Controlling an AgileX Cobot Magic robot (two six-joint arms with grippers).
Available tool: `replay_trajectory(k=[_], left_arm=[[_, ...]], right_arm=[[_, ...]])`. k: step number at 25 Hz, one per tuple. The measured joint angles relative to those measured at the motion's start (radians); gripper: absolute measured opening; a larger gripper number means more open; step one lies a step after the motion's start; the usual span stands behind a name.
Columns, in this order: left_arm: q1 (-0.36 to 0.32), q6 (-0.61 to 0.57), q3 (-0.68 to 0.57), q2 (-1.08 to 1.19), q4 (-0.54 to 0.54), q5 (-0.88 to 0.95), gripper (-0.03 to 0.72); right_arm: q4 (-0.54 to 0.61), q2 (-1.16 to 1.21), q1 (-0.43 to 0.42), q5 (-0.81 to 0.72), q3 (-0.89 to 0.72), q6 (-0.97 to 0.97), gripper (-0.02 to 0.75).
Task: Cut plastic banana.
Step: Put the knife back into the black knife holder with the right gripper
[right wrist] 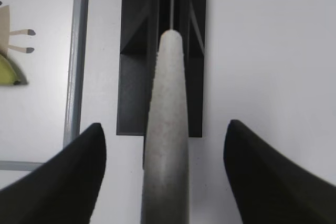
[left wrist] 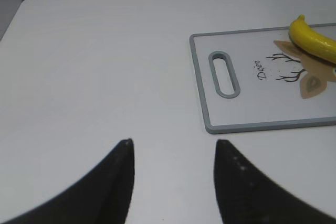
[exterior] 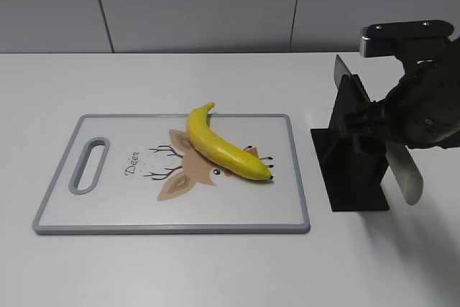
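The plastic banana [exterior: 223, 147] lies slantwise on the grey-rimmed cutting board [exterior: 172, 228], whole, with its dark end toward the right. It also shows in the left wrist view [left wrist: 312, 39], and its tip shows in the right wrist view [right wrist: 8, 72]. A knife with a grey handle [right wrist: 168, 129] rests in a black stand [exterior: 356, 170] right of the board. My right gripper [right wrist: 164, 125] is open, with its fingers on either side of the handle and not touching it. My left gripper [left wrist: 174, 142] is open and empty over bare table left of the board.
The board [left wrist: 210, 93] has a handle slot [left wrist: 224, 74] at its left end and a deer drawing under the banana. The knife blade [exterior: 341, 73] sticks up from the stand's far side. A white table and a grey wall lie behind.
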State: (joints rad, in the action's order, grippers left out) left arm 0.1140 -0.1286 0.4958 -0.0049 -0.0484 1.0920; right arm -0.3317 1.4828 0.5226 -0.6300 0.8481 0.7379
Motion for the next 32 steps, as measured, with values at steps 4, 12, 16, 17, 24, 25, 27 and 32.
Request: replay_trajectory(k=[4,12,16,17,24,25,27,32], left_arm=[[0.000,0.000,0.000,0.000,0.000,0.000,0.480],[0.000,0.000,0.000,0.000,0.000,0.000,0.484],[0.000,0.000,0.000,0.000,-0.003,0.000,0.586],[0.000,0.000,0.000,0.000,-0.003,0.000,0.619],[0.000,0.000,0.000,0.000,-0.004,0.000,0.651],[0.000,0.000,0.000,0.000,-0.004,0.000,0.647],[0.000,0.000,0.000,0.000,-0.004,0.000,0.637],[0.000,0.000,0.000,0.000,-0.004,0.000,0.618]], right_arm=[[0.004,0.000,0.000,-0.038,0.024,-0.002,0.563],[0.225,-0.057,0.000,-0.192,0.183,-0.316,0.568],[0.364,-0.129,0.000,-0.235,0.208,-0.527,0.582],[0.379,-0.145,0.000,-0.266,0.208,-0.572,0.587],[0.412,-0.239,0.000,-0.519,0.208,-0.861,0.588],[0.422,-0.256,0.000,-0.533,0.208,-0.897,0.588],[0.443,-0.291,0.000,-0.540,0.202,-0.957,0.588],[0.473,-0.398,0.000,-0.547,0.152,-1.044,0.588]])
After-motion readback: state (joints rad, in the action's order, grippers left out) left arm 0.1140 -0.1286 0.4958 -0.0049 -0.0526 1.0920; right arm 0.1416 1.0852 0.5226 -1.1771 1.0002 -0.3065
